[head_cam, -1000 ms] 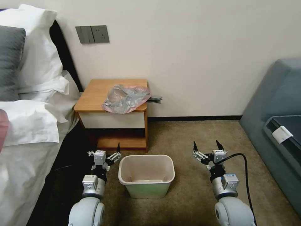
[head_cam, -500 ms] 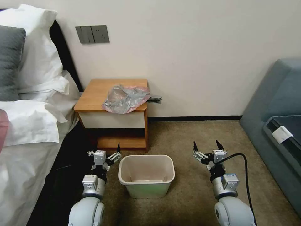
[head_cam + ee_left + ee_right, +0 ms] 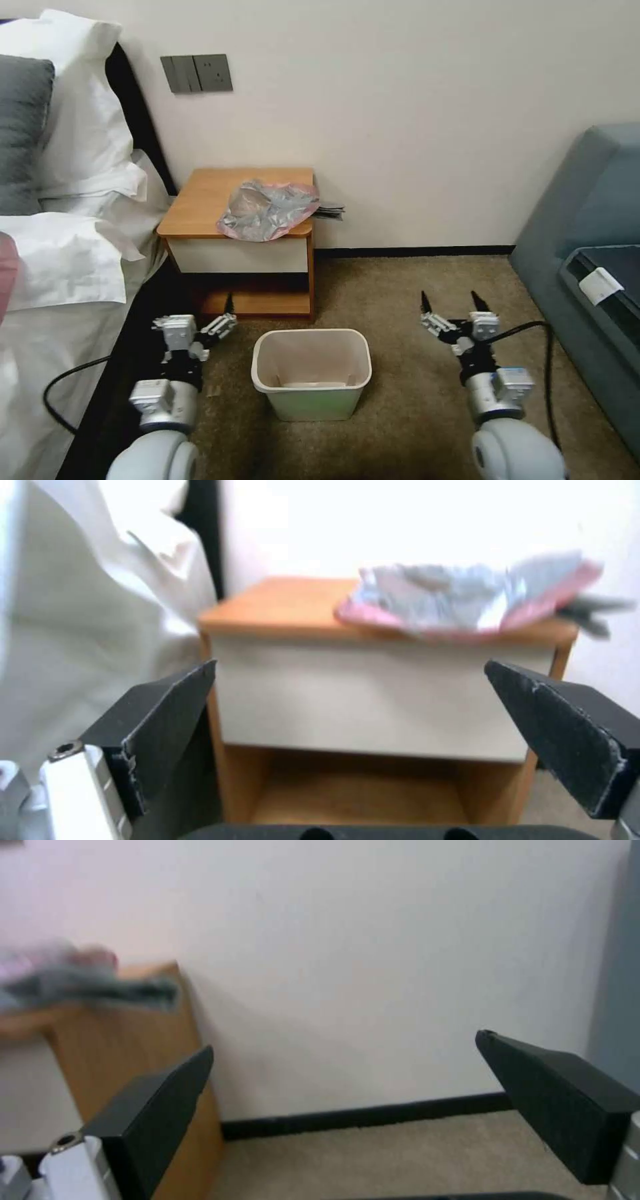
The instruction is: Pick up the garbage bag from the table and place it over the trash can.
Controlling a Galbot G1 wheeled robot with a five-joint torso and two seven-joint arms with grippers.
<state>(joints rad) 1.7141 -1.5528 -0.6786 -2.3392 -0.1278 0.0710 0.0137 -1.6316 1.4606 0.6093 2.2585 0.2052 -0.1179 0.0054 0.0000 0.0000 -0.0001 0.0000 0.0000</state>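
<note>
- The small wooden counter (image 3: 200, 200) with an orange-brown top and a white drawer front stands by the wall, next to the bed with its white sheets (image 3: 60, 267). It is well apart from the robot. A tool could bump the counter's front edge on the way to the bag, because the top sits higher than both tools.
- The small cream plastic trash can (image 3: 311, 373) stands on the brown carpet (image 3: 400, 293), between the two arms. It looks light, so a swinging arm could knock it over.
- The crinkled thin grey plastic garbage bag (image 3: 267, 210) with a pink edge lies on the counter, and its right side hangs over the edge. It is thin and slippery. A pinch could grab one layer only, or push the bag off the side.
- The left tool (image 3: 193, 327) is low, near the counter's bottom shelf, spread wide and holding nothing.
- The right tool (image 3: 457, 319) is low over the carpet, also spread wide and holding nothing.
- I can see no writing or brand names to read.
</note>
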